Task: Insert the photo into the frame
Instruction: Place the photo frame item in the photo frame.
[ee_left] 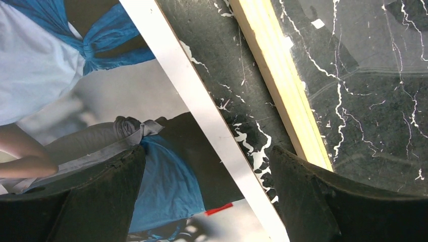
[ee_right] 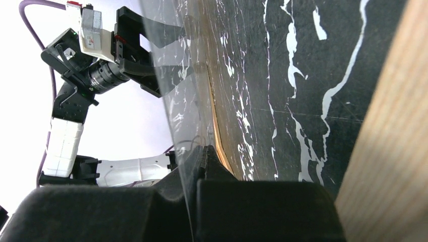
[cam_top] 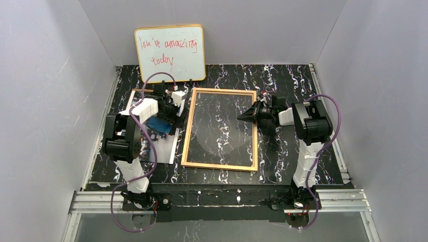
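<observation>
Top external view: I see my left gripper open over the photo by the tabletop's left edge. My right gripper pinches the clear pane of the frame, mid-tabletop.

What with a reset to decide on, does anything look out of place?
The clear pane looks tilted up out of the thin rectangular golden-wood frame, its edge pinched in the shut right gripper. Nothing else stands out.
</observation>
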Robot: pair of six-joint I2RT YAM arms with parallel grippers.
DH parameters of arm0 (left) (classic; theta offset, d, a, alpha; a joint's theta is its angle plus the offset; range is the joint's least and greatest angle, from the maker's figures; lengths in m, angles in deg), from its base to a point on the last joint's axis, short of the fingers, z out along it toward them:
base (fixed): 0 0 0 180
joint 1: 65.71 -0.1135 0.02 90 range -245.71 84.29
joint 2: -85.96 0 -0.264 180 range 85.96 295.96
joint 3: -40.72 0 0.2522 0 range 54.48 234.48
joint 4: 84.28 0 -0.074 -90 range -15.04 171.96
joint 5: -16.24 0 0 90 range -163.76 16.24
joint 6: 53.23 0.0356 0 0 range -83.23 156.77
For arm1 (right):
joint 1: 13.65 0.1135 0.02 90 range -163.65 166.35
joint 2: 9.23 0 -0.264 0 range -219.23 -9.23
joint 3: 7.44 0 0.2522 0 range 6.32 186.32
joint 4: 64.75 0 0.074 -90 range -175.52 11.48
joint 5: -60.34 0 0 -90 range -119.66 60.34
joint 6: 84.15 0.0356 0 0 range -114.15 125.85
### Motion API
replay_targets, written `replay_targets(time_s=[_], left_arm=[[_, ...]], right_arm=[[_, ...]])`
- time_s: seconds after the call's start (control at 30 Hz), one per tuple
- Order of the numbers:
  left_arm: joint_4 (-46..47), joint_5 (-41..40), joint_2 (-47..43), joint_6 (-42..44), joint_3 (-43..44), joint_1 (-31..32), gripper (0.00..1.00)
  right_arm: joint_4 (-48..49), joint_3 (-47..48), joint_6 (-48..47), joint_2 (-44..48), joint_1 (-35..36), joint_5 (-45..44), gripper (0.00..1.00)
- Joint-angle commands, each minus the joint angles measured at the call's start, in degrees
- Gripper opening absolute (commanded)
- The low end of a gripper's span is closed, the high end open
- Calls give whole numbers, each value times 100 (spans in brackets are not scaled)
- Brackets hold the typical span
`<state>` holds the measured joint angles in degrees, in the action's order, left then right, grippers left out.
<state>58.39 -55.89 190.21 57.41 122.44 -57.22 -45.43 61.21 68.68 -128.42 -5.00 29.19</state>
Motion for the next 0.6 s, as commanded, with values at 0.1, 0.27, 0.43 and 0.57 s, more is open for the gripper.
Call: replay_targets(time_s=[0.1,0.27,0.43,0.57], left_arm=[[-12,-131,159,10,-29,86,91],[27,-175,186,1,-59,125,91],[44,-186,184,-8,-68,144,91],[54,-182,190,-12,-80,165,91]], right_arm=[[24,-28,-193,13,-112,15,1],[38,-49,-231,85,-130,-15,1],[-81,-32,-305,98,-139,-23,1],[-16,-52,-253,76,-144,-31,1]])
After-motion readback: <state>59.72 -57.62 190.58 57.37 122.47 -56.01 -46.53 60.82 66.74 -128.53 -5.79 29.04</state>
